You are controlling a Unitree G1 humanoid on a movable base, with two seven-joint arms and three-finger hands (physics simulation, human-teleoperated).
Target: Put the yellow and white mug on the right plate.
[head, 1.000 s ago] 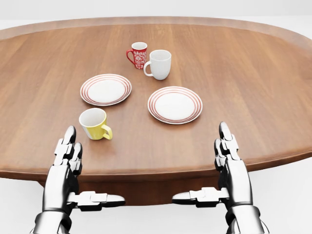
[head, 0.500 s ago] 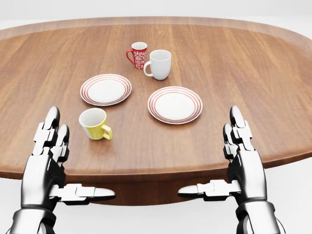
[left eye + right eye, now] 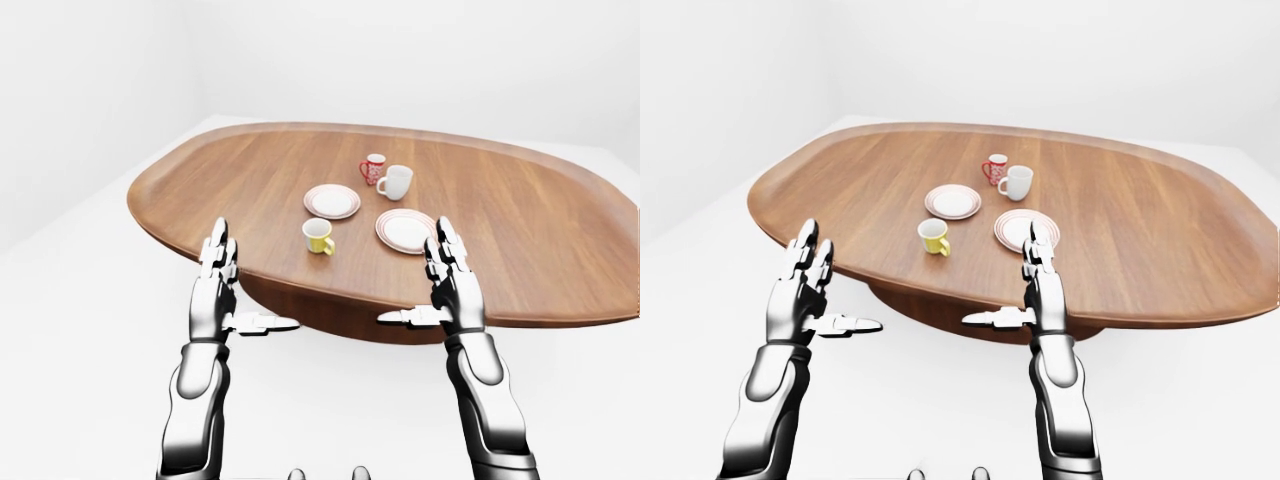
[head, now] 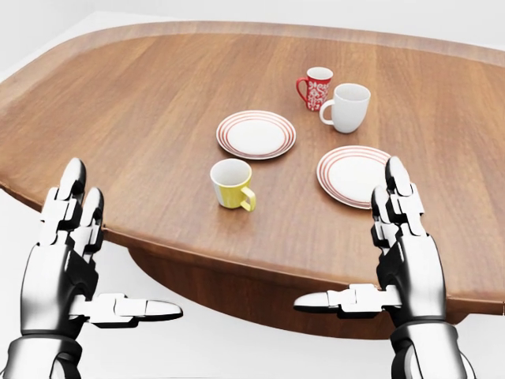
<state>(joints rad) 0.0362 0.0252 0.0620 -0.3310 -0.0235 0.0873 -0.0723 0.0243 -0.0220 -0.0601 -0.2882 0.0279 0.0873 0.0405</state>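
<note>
The yellow and white mug (image 4: 232, 184) stands upright on the wooden table (image 4: 142, 95), its handle turned to the lower right of the head view. The right plate (image 4: 353, 175), white with red rings, lies bare to the mug's right. My left hand (image 4: 95, 264) hangs open below the table's near edge, lower left of the mug and well apart from it. At the lower right my right hand (image 4: 367, 253) is open too, its fingertips (image 4: 397, 175) overlapping the right plate's rim in the picture. Neither hand holds anything.
A second red-ringed plate (image 4: 256, 134) lies just above the yellow mug. A red patterned mug (image 4: 316, 88) and a plain white mug (image 4: 347, 107) stand above the right plate. The table's rounded edge (image 4: 181, 257) runs between my hands and the crockery. White floor surrounds the table.
The whole picture has shifted: the camera has moved, so table and crockery now sit further right and tilted in the head view. Both hands stay open, spread slightly wider.
</note>
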